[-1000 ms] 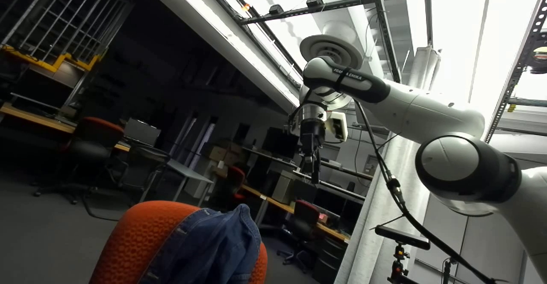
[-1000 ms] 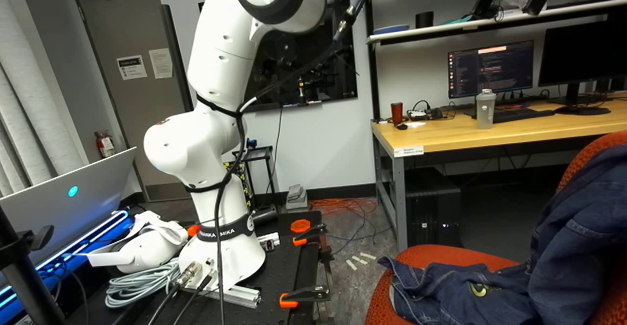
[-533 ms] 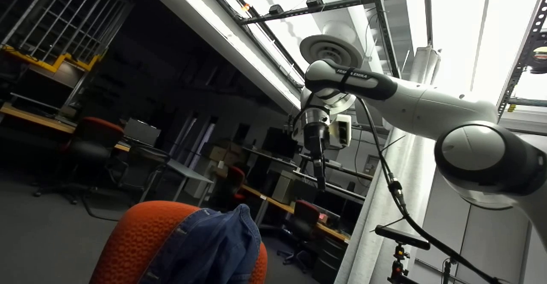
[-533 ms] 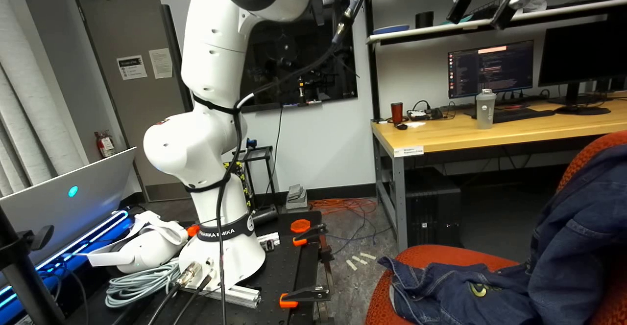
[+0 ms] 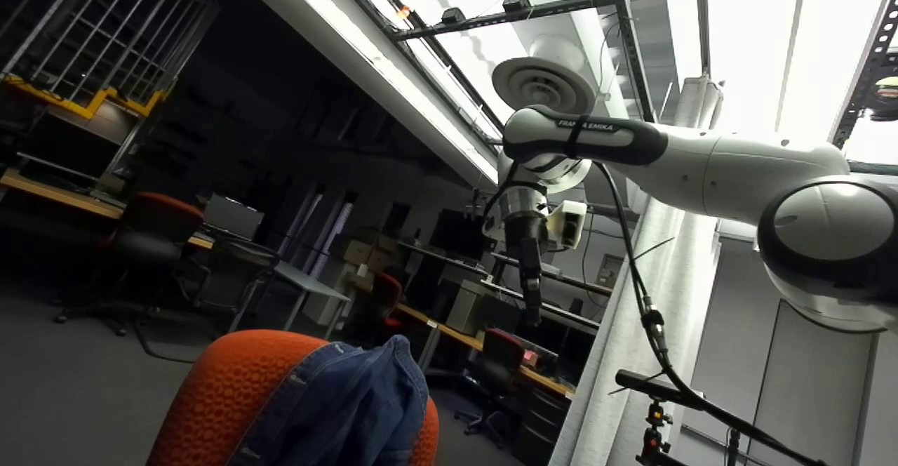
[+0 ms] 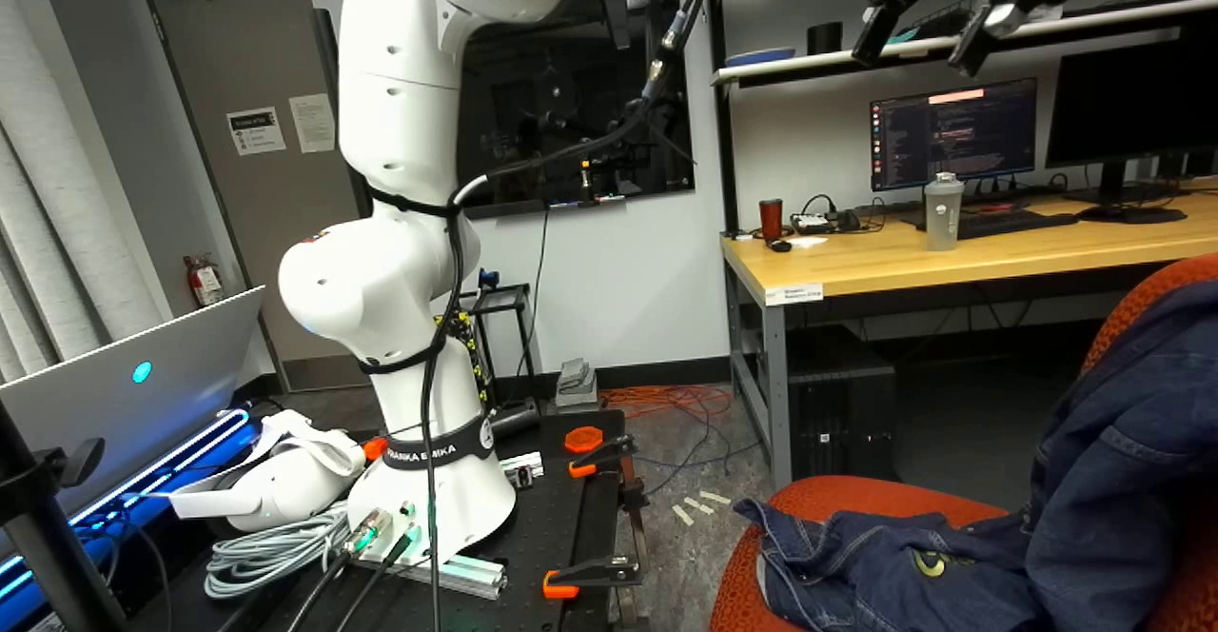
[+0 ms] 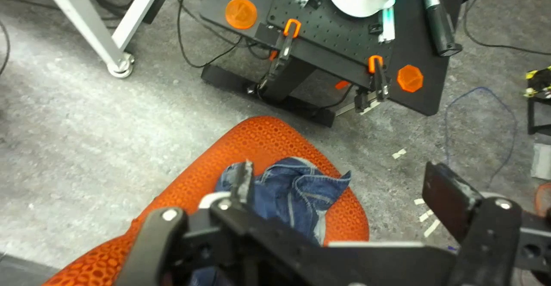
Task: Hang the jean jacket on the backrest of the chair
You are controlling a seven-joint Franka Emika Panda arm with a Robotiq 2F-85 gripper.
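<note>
The blue jean jacket (image 5: 351, 403) lies draped over the top of the orange chair's backrest (image 5: 217, 389) in an exterior view. In an exterior view it hangs down the backrest's front (image 6: 1123, 461), and its lower part spreads onto the seat (image 6: 856, 494). The wrist view shows part of the jacket (image 7: 284, 195) on the orange seat (image 7: 262, 137), far below the fingers. My gripper (image 7: 340, 176) is open with nothing between its fingers. It is high above the seat and apart from the jacket in both exterior views (image 5: 532, 308) (image 6: 918, 53).
A black base table (image 7: 335, 45) with orange clamps stands close beside the seat's front. A wooden desk (image 6: 856, 266) with a shaker bottle (image 6: 943, 213) and monitors is behind the chair. A shelf (image 6: 1123, 23) is behind the gripper. A black cable (image 5: 652, 325) hangs from the arm.
The arm has drawn back toward its base. The open gripper has moved right and slightly down in an exterior view, left and down in an exterior view. Jacket and chair have not moved.
</note>
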